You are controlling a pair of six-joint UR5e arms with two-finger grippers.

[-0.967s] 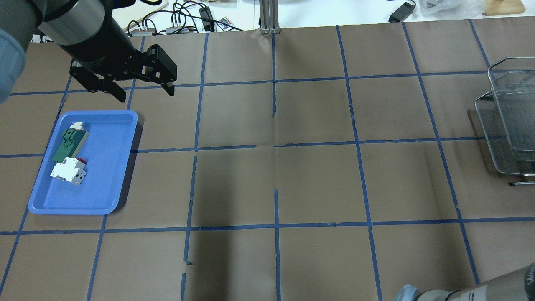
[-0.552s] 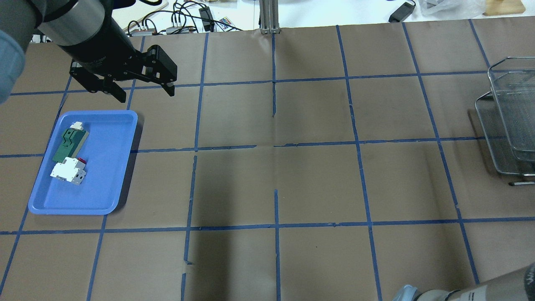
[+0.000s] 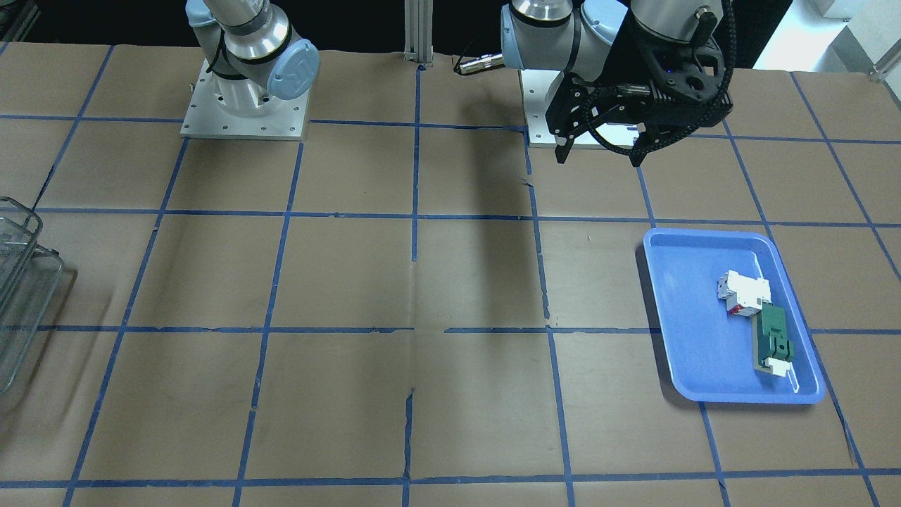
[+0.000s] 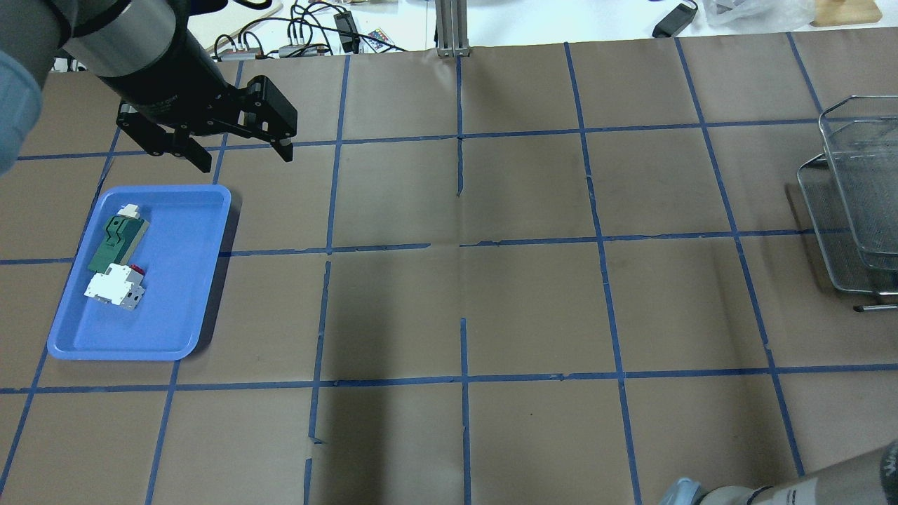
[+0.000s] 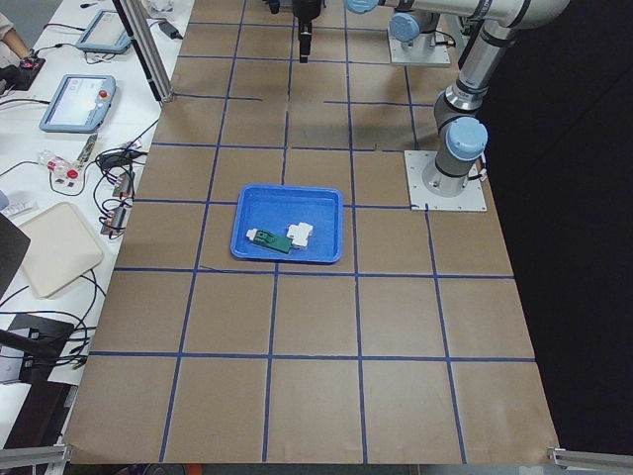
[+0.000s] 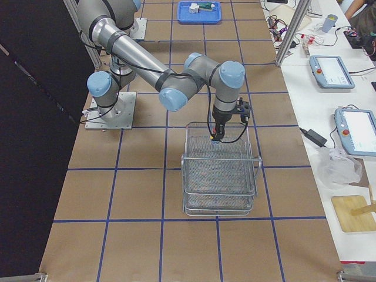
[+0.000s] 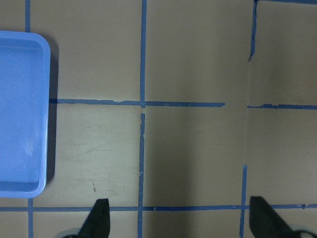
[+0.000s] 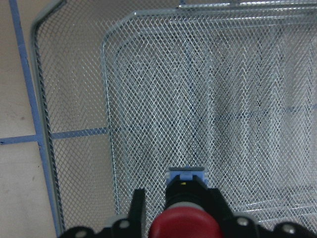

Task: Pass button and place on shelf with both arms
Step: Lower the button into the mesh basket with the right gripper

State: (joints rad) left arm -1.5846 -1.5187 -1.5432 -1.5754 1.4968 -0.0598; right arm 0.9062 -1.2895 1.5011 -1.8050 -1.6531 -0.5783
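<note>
The button [image 8: 182,225] shows its red cap at the bottom of the right wrist view, with its black body between the fingers. My right gripper [image 8: 181,201] is closing on it and hangs over the top tier of the grey wire-mesh shelf [image 8: 198,99], as the exterior right view shows for the gripper [image 6: 217,133] and the shelf [image 6: 220,176]. The shelf stands at the table's right edge [image 4: 849,196]. My left gripper [image 4: 242,151] is open and empty above the table, just beyond the blue tray's far corner; its fingertips [image 7: 101,215] are wide apart.
The blue tray [image 4: 175,308] lies at the left with a white block switch [image 4: 112,287] and a green flat part [image 4: 116,242] in it. It also shows in the front view [image 3: 690,338]. Cables and a metal post [image 4: 452,28] are at the far edge.
</note>
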